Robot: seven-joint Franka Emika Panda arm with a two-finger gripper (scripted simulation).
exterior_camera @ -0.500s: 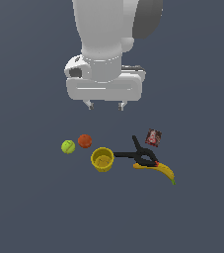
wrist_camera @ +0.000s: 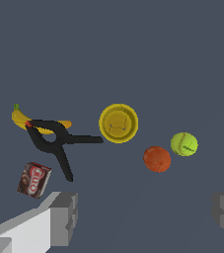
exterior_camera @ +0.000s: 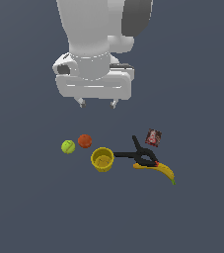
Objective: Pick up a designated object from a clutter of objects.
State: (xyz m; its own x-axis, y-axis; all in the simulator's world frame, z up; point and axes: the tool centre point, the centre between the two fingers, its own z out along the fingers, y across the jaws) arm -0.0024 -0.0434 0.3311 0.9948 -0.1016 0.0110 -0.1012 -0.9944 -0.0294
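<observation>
Hanging above a plain dark grey floor (exterior_camera: 29,207), a white robot arm (exterior_camera: 91,34) carries its gripper (exterior_camera: 97,103) high over a small cluster of objects, touching none of them; the two fingers (wrist_camera: 64,217) stand wide apart with nothing between them. The box (exterior_camera: 153,137), small, flat, dark red and black, lies at the far edge of the cluster toward the exterior view's right; pale lettering runs across its face in the wrist view, too blurred to read with any certainty; no other item carries writing that can be made out. Just beside the box lies a black clamp (exterior_camera: 142,154), one handle pointing past it, the other reaching to a yellow cup (exterior_camera: 102,159) that stands upright and open; a banana (exterior_camera: 160,170) lies partly under the clamp's head, its green stem pointing away. Toward the exterior view's left of the cup sit an orange-red ball (exterior_camera: 85,141) and a yellow-green ball (exterior_camera: 68,147), close together; both are well apart from the box. Nothing covers the box; its top face is fully exposed.
</observation>
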